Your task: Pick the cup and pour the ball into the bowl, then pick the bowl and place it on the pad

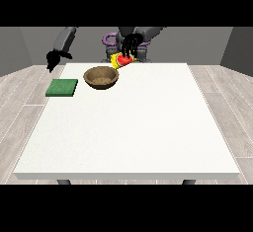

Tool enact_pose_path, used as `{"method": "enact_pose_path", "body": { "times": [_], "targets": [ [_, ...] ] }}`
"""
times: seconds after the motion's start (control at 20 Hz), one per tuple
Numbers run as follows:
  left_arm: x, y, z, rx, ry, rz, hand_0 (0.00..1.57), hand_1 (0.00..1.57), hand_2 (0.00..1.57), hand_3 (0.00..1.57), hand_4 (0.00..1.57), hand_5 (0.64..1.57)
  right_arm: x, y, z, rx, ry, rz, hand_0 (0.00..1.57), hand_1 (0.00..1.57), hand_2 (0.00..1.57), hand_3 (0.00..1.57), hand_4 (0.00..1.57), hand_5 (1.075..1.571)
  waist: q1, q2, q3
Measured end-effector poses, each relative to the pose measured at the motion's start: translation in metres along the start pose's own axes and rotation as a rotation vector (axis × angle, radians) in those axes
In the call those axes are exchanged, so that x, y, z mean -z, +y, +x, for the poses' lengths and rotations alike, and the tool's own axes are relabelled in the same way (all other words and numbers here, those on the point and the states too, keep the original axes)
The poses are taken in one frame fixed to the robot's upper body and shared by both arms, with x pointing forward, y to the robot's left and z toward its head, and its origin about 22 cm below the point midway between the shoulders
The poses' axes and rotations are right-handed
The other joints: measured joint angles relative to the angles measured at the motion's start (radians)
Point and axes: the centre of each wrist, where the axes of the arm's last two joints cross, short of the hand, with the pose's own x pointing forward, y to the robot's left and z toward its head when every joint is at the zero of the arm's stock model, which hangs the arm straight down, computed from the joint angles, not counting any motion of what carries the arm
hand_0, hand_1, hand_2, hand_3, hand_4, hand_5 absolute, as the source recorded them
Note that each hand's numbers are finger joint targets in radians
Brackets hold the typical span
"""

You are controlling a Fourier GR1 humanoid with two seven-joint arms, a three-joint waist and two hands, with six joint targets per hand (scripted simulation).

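**Cup held tilted over bowl's far rim, pad bare**

While the table (133, 127) fills most of the view, everything sits along its far edge, and the near half carries nothing. Table legs are mostly cut off below the near edge, only stubs showing.

Bowl (101, 76): brown, upright, near the far edge, left of centre. Inside looks speckled; can't tell if the ball is in it.

Pad (62, 87): green, flat at the table's left edge near the far-left corner, just beside the bowl but apart from it. Nothing on it.

Cup (122, 60): red and yellow, tilted, raised just above and behind the bowl's right rim. Upper part is hidden by fingers. Ball not visible anywhere.

Hand at the view's right (130, 46): fingers curled down round the cup, gripping it.

Hand at the view's left (52, 58): hangs off the table past the far-left corner, touching nothing. Just a dark shape; can't tell whether it's open or closed.
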Motion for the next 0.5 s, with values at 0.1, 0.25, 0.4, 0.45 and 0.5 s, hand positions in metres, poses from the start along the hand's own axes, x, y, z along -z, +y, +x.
{"method": "enact_pose_path", "body": {
  "times": [0.1, 0.25, 0.4, 0.45, 0.5],
  "targets": [
    [0.001, 0.006, 0.012, 0.054, -0.031, -0.003, 0.0, 0.0, 1.57, 1.57, 0.55, 1.521, 0.002, -0.002, 0.002, 0.0, 0.004, -0.009, 0.0, 0.0, 0.27, 0.34, 0.39, 1.535, 0.008, -0.006, 0.0003],
    [0.002, 0.016, 0.024, 0.115, -0.077, 0.008, 0.0, 0.0, 1.57, 1.57, 0.53, 1.522, -0.005, -0.006, -0.001, 0.001, 0.004, -0.024, 0.0, 0.0, 0.18, 0.35, 0.4, 1.535, 0.022, 0.003, -0.0004],
    [0.003, 0.027, 0.034, 0.153, -0.098, 0.006, 0.0, 0.0, 1.57, 1.57, 0.62, 1.537, -0.004, -0.007, 0.0, -0.005, 0.009, -0.02, 0.0, 0.0, 0.17, 0.35, 0.42, 1.534, 0.017, 0.001, -0.0003],
    [0.003, 0.03, 0.036, 0.167, -0.106, 0.011, 0.0, 0.0, 1.57, 1.57, 0.61, 1.536, -0.006, -0.011, 0.0, -0.007, 0.004, -0.022, 0.0, 0.0, 0.18, 0.34, 0.42, 1.528, 0.019, 0.006, -0.0003],
    [0.005, 0.036, 0.039, 0.182, -0.113, 0.012, 0.0, 0.0, 1.57, 1.57, 0.57, 1.527, -0.007, -0.01, -0.001, -0.01, 0.005, -0.022, 0.0, 0.0, 0.14, 0.27, 0.42, 1.53, 0.017, 0.01, -0.0005]
  ]
}}
